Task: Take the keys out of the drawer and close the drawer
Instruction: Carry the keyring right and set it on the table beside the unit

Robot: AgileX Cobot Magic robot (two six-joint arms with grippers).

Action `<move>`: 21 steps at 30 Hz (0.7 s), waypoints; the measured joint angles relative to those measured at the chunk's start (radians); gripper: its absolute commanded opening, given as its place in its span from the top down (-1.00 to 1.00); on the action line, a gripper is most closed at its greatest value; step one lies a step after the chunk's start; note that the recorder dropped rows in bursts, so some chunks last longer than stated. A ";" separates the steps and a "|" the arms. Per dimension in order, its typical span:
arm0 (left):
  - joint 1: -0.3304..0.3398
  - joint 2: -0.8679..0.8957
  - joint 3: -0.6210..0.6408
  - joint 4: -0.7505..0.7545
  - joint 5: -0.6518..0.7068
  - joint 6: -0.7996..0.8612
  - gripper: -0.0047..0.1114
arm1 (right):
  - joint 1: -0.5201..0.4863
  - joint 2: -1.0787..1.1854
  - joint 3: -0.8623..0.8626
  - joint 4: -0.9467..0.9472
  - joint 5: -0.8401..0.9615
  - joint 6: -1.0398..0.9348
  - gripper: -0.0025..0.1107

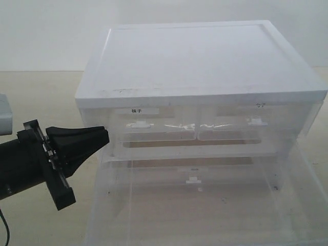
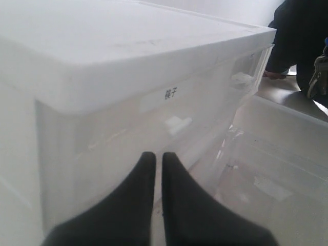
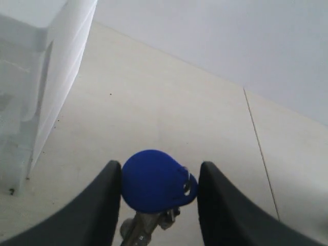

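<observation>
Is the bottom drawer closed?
No, the bottom drawer stands pulled well out in front of the white-topped cabinet.

white label (image 1: 136, 110) on upper left drawer (image 1: 154, 130) — "筷子", right label (image 1: 261, 105) — illegible

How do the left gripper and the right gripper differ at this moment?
The left gripper has its jaws almost together and holds nothing; the right gripper has its jaws apart, clamped on the keys by their blue tag. The left one faces the drawer unit; the right one is over the table beside it. Both have black jaws.
</observation>
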 measured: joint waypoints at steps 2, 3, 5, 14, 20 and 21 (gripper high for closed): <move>0.000 0.000 0.000 0.000 0.000 0.000 0.84 | 0.000 0.000 0.000 0.002 -0.004 0.000 0.96; 0.000 0.000 0.000 0.000 0.000 0.000 0.84 | 0.000 0.000 0.000 0.002 -0.005 0.000 0.96; 0.000 0.000 0.000 0.000 0.000 0.000 0.84 | 0.000 0.000 0.000 -0.016 -0.002 0.000 0.96; 0.000 0.000 0.000 0.000 0.000 0.000 0.84 | 0.000 -0.001 0.074 -0.187 -0.150 -0.009 0.96; 0.000 0.000 0.000 0.000 0.000 0.000 0.84 | 0.000 -0.001 0.082 -0.222 -0.154 -0.009 0.55; 0.000 0.000 0.000 0.000 0.000 0.000 0.84 | 0.000 -0.001 0.082 -0.226 -0.158 -0.009 0.43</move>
